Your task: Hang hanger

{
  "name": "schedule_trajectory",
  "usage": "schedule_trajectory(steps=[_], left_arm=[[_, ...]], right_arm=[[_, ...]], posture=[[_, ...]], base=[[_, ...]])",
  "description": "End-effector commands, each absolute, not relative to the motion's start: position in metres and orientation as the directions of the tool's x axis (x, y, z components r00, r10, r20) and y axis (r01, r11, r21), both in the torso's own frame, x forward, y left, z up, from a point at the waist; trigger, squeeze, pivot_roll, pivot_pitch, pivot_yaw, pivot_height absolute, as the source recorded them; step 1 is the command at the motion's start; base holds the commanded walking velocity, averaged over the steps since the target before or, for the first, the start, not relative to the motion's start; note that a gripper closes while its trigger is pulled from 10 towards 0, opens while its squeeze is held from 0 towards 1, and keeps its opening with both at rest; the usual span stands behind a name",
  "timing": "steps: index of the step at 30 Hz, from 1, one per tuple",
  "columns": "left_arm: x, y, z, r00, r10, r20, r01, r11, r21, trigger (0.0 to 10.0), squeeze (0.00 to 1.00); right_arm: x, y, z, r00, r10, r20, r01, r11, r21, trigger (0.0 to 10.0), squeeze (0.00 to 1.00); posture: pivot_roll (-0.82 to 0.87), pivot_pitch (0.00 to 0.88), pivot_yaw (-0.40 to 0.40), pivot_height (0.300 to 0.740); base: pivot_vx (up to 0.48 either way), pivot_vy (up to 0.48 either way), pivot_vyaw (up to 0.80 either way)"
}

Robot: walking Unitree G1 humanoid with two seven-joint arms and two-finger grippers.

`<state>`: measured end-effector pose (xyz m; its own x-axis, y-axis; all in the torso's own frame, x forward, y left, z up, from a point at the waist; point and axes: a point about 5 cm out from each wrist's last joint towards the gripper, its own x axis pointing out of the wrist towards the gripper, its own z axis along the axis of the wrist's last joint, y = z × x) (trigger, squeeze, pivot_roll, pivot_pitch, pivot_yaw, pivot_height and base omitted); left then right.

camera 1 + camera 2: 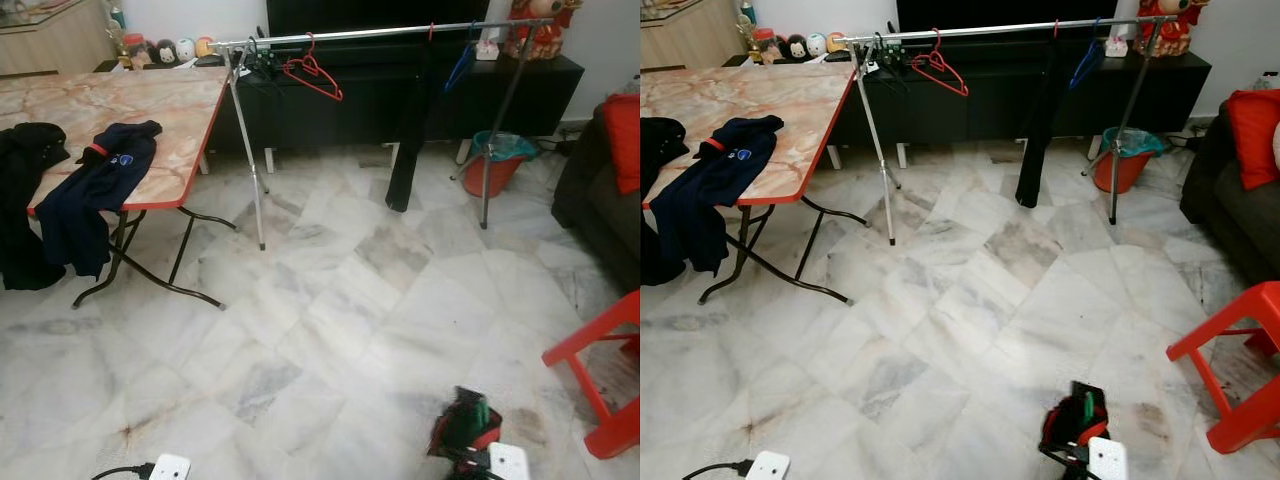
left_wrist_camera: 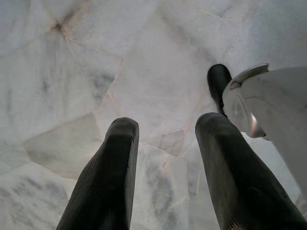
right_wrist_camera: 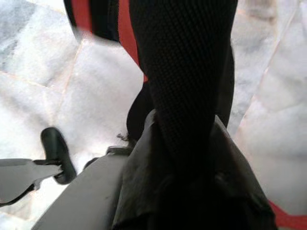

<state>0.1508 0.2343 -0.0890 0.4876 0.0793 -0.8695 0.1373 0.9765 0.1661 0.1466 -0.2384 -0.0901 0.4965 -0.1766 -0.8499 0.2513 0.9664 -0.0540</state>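
Note:
A metal clothes rail [image 1: 380, 33] stands across the room in front of me, with a red hanger [image 1: 315, 72], black trousers [image 1: 410, 130] and a blue hanger [image 1: 462, 62] on it. My right gripper [image 1: 460, 432] hangs low by my side, shut on a dark cloth [image 3: 158, 191] with red stripes. A black finger [image 3: 182, 72] lies over the cloth. My left gripper [image 2: 165, 158] hangs open over the marble floor with nothing between its fingers.
A folding table [image 1: 170, 110] at the left holds a navy garment [image 1: 100, 185] and a black one [image 1: 20, 200]. A red bucket [image 1: 495, 165] sits by the rail's right leg. A sofa [image 1: 600, 190] and a red stool [image 1: 605, 370] are at the right.

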Motion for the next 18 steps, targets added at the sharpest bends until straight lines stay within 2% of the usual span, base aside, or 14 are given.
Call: schedule_trajectory(steps=[1,5,6,7,10,17,18], left_arm=[[0.148,0.238,-0.089,0.475,0.084,-0.876,0.156,0.972,0.178,10.0,0.00],[0.149,0.238,-0.089,0.485,0.087,-0.870,0.169,0.967,0.191,10.0,0.00],[0.151,0.237,-0.088,0.500,0.087,-0.862,0.178,0.963,0.201,10.0,0.00],[0.152,0.237,-0.087,0.510,0.086,-0.856,0.185,0.961,0.207,10.0,0.00],[0.156,0.237,-0.085,0.546,0.087,-0.833,0.198,0.953,0.229,10.0,0.00],[0.166,0.234,-0.080,0.608,0.067,-0.791,0.236,0.936,0.260,10.0,0.00],[0.203,0.233,-0.060,0.691,0.031,-0.723,0.242,0.931,0.271,10.0,0.00]], right_arm=[[0.148,-0.242,-0.089,0.504,-0.178,-0.845,0.247,0.967,-0.057,10.0,0.00],[0.150,-0.242,-0.087,0.517,-0.172,-0.839,0.182,0.979,-0.088,10.0,0.00],[0.156,-0.241,-0.085,0.534,-0.123,-0.837,0.026,0.991,-0.129,10.0,0.00],[0.158,-0.240,-0.084,0.537,-0.081,-0.840,-0.068,0.988,-0.138,10.0,0.00],[0.165,-0.237,-0.081,0.552,-0.032,-0.833,-0.223,0.957,-0.184,10.0,0.00],[0.176,-0.234,-0.074,0.610,0.003,-0.792,-0.320,0.916,-0.243,10.0,0.00],[0.177,-0.234,-0.074,0.615,0.007,-0.789,-0.325,0.914,-0.244,10.0,0.00]], posture=[[0.05,0.000,0.034,0.740],[0.05,0.000,0.035,0.740],[0.05,0.000,0.037,0.740],[0.05,0.000,0.037,0.740],[0.06,0.000,0.032,0.740],[0.07,0.000,0.022,0.740],[0.08,0.000,0.020,0.740]], base=[[0.000,0.000,0.00],[0.000,0.000,0.00],[0.000,0.000,0.00],[0.000,0.000,0.00],[0.000,0.000,0.00],[0.000,0.000,0.00],[0.000,0.000,0.00]])
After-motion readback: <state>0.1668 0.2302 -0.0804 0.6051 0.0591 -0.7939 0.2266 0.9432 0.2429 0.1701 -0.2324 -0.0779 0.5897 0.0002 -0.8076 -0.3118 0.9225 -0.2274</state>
